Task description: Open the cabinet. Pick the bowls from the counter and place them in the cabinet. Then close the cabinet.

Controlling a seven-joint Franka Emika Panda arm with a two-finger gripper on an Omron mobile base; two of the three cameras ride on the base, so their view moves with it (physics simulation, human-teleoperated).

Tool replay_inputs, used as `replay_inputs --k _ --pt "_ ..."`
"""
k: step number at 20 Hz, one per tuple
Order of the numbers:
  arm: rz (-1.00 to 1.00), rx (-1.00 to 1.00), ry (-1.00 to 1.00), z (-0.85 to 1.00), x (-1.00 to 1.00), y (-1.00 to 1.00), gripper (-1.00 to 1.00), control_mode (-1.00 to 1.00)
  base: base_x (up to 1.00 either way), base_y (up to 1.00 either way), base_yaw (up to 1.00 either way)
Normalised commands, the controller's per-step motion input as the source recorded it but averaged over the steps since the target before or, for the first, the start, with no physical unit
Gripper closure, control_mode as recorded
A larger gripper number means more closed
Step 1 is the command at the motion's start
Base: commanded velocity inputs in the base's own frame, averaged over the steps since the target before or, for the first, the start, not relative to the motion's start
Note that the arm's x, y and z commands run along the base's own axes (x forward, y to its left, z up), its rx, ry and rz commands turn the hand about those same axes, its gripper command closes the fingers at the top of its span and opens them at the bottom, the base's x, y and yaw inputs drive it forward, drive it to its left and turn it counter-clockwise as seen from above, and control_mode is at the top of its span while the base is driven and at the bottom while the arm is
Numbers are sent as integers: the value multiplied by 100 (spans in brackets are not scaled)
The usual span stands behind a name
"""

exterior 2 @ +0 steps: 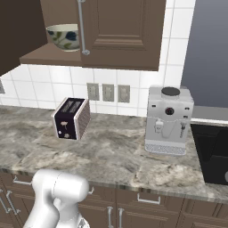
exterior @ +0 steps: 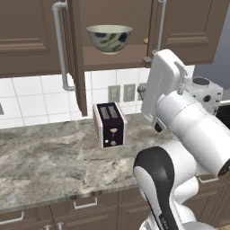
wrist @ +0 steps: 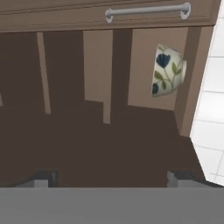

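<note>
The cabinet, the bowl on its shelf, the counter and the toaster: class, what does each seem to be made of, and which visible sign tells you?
Cabinet: dark brown wood, matt, panelled doors; its bar handle looks like brushed metal.
Bowl: probably glazed ceramic, cream with painted blue flowers and green leaves.
Counter: marbled grey-brown stone, lightly polished, veined.
Toaster: dark front with pale sides, perhaps metal or plastic; unclear.

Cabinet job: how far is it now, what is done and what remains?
Done: the cabinet door stands open and a blue-patterned bowl sits on its shelf. In hand: nothing, the end effector is open and empty. Left: closing the door; any second bowl is unclear.
</note>
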Motion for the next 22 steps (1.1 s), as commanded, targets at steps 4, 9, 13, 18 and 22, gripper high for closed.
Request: replay_inputs --k 4,9,13,18,22 --pt "-8 0 0 0 -41 42 -100 -100 0 0 0" --pt "-10 0 -1 0 -47 35 -100 -100 0 0 0" --pt "-10 0 -1 0 -42 36 -100 -100 0 0 0" --pt "-13 0 0 0 -32 37 -100 -100 0 0 0" --pt "-11 0 1 0 -5 39 -100 -100 0 0 0"
